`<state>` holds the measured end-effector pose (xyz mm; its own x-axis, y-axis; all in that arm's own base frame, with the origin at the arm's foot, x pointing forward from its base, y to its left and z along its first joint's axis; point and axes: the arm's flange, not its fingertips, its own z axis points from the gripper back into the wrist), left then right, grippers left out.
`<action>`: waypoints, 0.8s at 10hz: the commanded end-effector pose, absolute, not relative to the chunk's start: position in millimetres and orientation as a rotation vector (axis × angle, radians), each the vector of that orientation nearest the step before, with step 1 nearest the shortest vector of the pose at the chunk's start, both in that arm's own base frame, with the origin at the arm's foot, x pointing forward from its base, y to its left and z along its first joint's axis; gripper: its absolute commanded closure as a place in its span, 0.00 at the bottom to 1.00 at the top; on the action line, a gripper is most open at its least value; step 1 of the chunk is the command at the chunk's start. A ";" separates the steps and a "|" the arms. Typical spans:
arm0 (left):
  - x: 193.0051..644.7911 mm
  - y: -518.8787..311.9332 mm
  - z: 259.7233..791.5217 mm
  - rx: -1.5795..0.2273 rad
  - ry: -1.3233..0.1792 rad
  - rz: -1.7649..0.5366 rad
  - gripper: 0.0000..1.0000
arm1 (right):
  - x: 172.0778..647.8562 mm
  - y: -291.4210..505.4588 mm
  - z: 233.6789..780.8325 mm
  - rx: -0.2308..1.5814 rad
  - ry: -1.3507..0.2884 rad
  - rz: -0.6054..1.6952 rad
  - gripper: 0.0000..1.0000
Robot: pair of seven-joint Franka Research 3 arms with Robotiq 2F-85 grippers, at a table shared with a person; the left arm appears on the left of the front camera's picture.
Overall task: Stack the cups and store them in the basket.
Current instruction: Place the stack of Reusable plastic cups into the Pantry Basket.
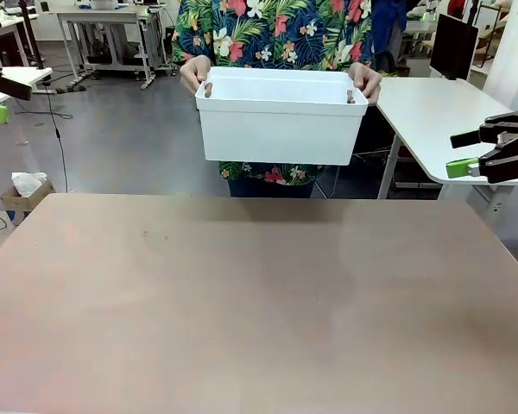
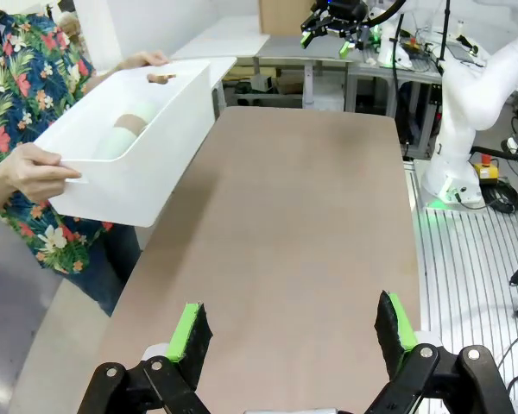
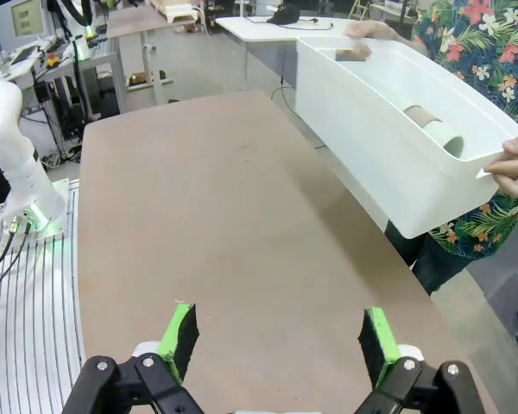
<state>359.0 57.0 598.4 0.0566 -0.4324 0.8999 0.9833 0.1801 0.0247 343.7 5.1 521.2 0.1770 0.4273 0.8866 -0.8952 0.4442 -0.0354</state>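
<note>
The person stands at the far side of the surface (image 1: 259,302) and holds the basket (image 1: 281,129) in the air with both hands, one on each short end, the fingers through the slot handles. In the front view the basket hangs above the far edge of the surface and does not touch it.

Inside the basket lie the cups (image 3: 432,129), stacked on their side. From the right wrist view a tan brown cup and a pale mint green rim can be seen; from the left wrist view the same stack (image 2: 125,134) shows as a brown part beside a pale green part. How many cups are in the stack I cannot tell.

The left hand (image 2: 295,332) is released, its two green pads wide apart, with nothing between them. The basket is far ahead of it and to its left in that view. The right hand (image 3: 276,341) is released too, pads wide apart and holding nothing; the basket is far ahead and to its right. In the front view the right hand (image 1: 479,151) is at the right edge, well apart from the basket.
</note>
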 end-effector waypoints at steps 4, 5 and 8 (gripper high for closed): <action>359.2 55.7 602.6 -0.774 -0.959 -1.239 0.00 | 347.2 6.7 522.9 0.591 -1.015 1.004 0.00; 359.2 55.7 602.6 -0.774 -0.959 -1.239 0.00 | 347.2 6.7 522.9 0.591 -1.015 1.004 0.00; 359.2 55.7 602.6 -0.774 -0.959 -1.239 0.00 | 347.2 6.7 522.9 0.591 -1.015 1.004 0.00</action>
<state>359.0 57.0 598.5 0.0566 -0.4322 0.9000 0.9833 0.1802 0.0247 343.7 5.1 521.2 0.1770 0.4273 0.8866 -0.8952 0.4442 -0.0354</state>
